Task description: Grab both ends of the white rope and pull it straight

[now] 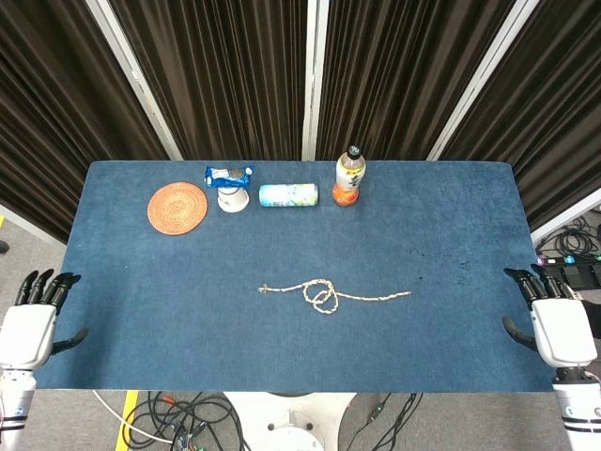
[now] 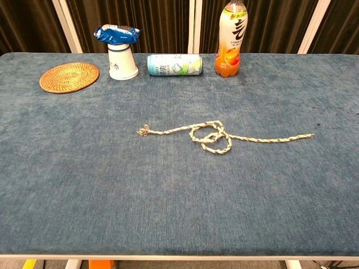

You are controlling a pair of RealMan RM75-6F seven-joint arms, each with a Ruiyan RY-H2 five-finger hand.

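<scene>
The white rope (image 1: 324, 293) lies across the middle of the blue table, with a loose loop near its centre (image 2: 212, 137). One frayed end (image 2: 142, 131) points left and the other end (image 2: 309, 135) points right. My left hand (image 1: 36, 315) hangs off the table's left edge, fingers apart and holding nothing. At the right edge my right hand (image 1: 551, 315) is likewise open and empty. Both hands are far from the rope and show only in the head view.
Along the back of the blue table (image 1: 141, 310) stand a woven coaster (image 1: 177, 208), a white cup with a blue packet on top (image 1: 229, 186), a can lying on its side (image 1: 288, 194) and an orange drink bottle (image 1: 348, 176). Cables lie on the floor below.
</scene>
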